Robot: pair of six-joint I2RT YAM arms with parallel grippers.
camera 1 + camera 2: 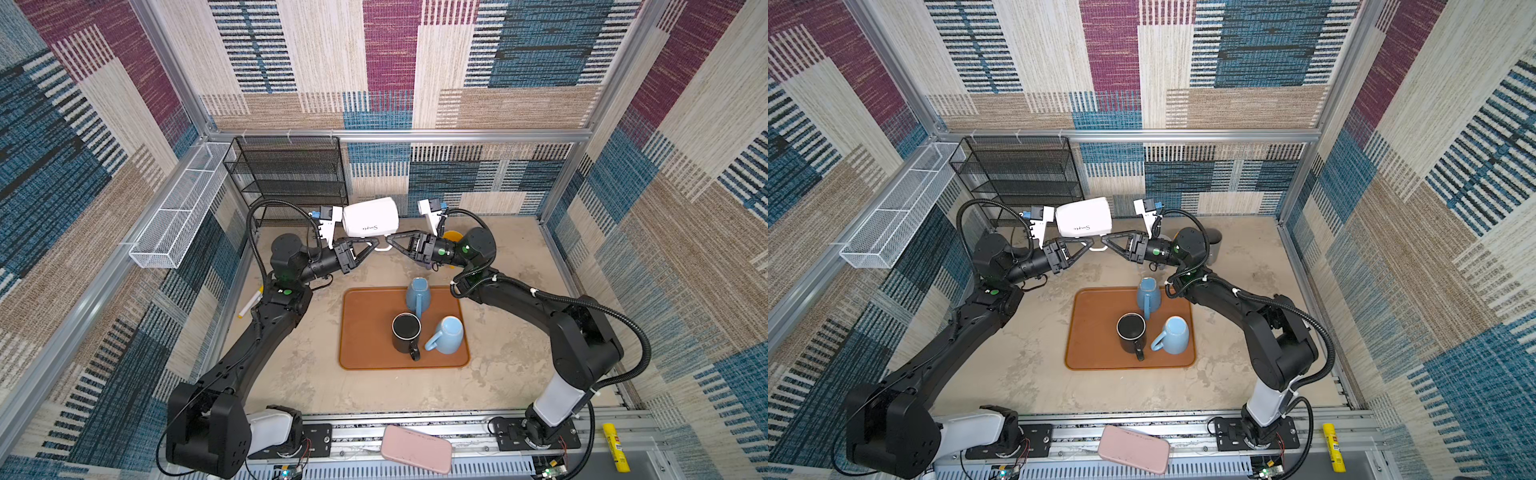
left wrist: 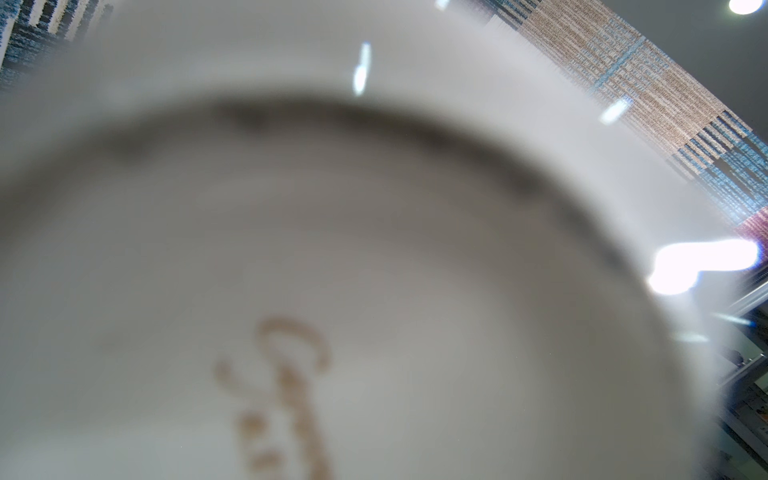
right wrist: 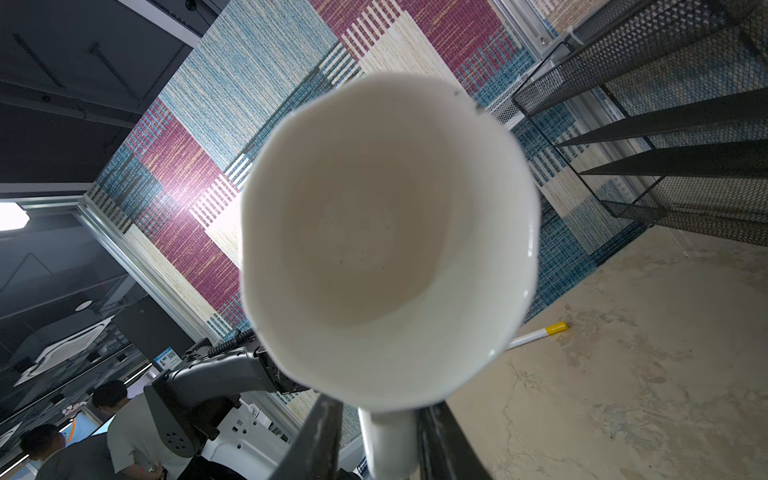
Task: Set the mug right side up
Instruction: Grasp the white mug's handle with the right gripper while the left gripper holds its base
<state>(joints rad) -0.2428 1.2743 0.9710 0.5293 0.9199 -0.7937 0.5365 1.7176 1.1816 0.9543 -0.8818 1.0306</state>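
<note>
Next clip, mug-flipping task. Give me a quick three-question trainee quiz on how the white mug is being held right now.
1. True or false: the white mug is held upright.
2. Fill in: the left gripper and right gripper meet at the mug's ____.
3. The mug's mouth faces: A) the left gripper, B) the right gripper, C) straight up.
Key: 1 false, it lies sideways in the air; 2 handle; 3 B.

Matte black arms (image 1: 257, 340), white lower links (image 1: 559, 399), corrugated cables (image 1: 250, 232), green dots (image 1: 287, 291).
</note>
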